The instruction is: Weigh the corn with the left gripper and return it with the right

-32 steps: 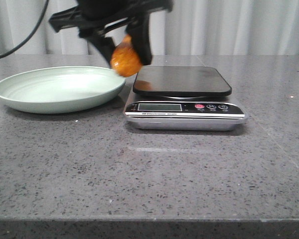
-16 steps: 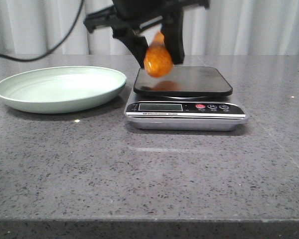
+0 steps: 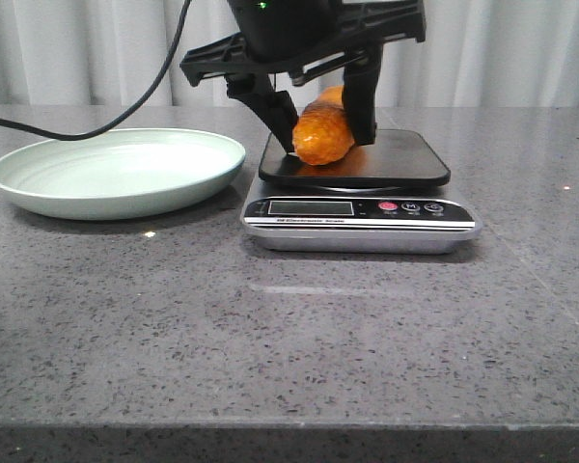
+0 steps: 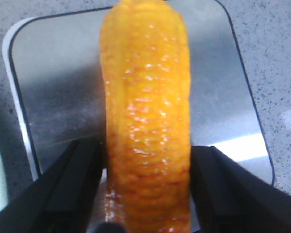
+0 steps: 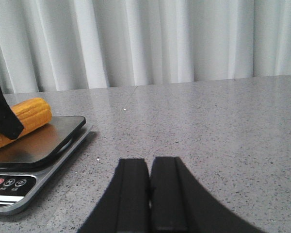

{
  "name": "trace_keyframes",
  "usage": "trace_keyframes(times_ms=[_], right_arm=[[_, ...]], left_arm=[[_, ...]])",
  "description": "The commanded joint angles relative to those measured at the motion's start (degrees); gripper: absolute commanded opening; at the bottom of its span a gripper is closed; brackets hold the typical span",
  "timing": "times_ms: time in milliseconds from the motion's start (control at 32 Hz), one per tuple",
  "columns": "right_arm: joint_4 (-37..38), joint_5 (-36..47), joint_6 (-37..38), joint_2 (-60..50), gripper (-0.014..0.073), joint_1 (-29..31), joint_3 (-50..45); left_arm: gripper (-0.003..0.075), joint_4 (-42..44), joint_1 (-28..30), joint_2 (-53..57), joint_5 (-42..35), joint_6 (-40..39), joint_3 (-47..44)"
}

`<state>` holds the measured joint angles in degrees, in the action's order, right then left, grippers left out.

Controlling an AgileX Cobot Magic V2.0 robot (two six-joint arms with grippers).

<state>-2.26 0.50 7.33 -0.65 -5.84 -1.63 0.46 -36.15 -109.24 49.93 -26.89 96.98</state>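
Observation:
The glossy orange-yellow corn [image 3: 320, 135] is clamped between the two black fingers of my left gripper [image 3: 323, 123], low over the black platform of the kitchen scale [image 3: 405, 159]; I cannot tell whether it touches. In the left wrist view the corn [image 4: 145, 111] fills the middle, with a finger [image 4: 72, 189] pressed on each side, above the platform [image 4: 53, 87]. The right wrist view shows the corn [image 5: 29, 116] from the side over the scale [image 5: 43, 145]. My right gripper [image 5: 149, 194] is shut and empty, low over the table to the right of the scale. It is out of the front view.
A pale green plate [image 3: 39, 188] lies empty on the grey stone table, left of the scale. The scale's display and buttons [image 3: 386, 206] face the front edge. A black cable [image 3: 106, 116] hangs from the left arm over the plate. White curtains stand behind.
My left gripper has carried the corn rightward from the plate's edge to over the scale platform and lowered it. The corn now lies more level.

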Motion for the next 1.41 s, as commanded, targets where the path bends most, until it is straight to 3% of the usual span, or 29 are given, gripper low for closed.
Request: trace_keyframes(times_ms=[0, 281, 469, 969, 1375], right_arm=[[0.2, 4.8, -0.5, -0.9, 0.0149, 0.3, 0.5], [0.2, 4.8, -0.5, -0.9, 0.0149, 0.3, 0.5], [0.2, 4.8, -0.5, -0.9, 0.0149, 0.3, 0.5], [0.2, 4.8, -0.5, -0.9, 0.0149, 0.3, 0.5], [0.2, 4.8, -0.5, -0.9, 0.0149, 0.3, 0.5]], left_arm=[[0.0503, -0.5, -0.5, 2.7, -0.8, -0.6, 3.5], [0.0502, 8.5, -0.4, 6.0, 0.7, -0.6, 7.9], [0.0454, 14.7, -0.4, 10.9, 3.3, -0.6, 6.6], [0.0257, 22.1, -0.4, 39.1, -5.0, -0.4, -19.3], [0.0165, 22.1, -0.4, 66.6, -12.7, -0.1, -40.4]])
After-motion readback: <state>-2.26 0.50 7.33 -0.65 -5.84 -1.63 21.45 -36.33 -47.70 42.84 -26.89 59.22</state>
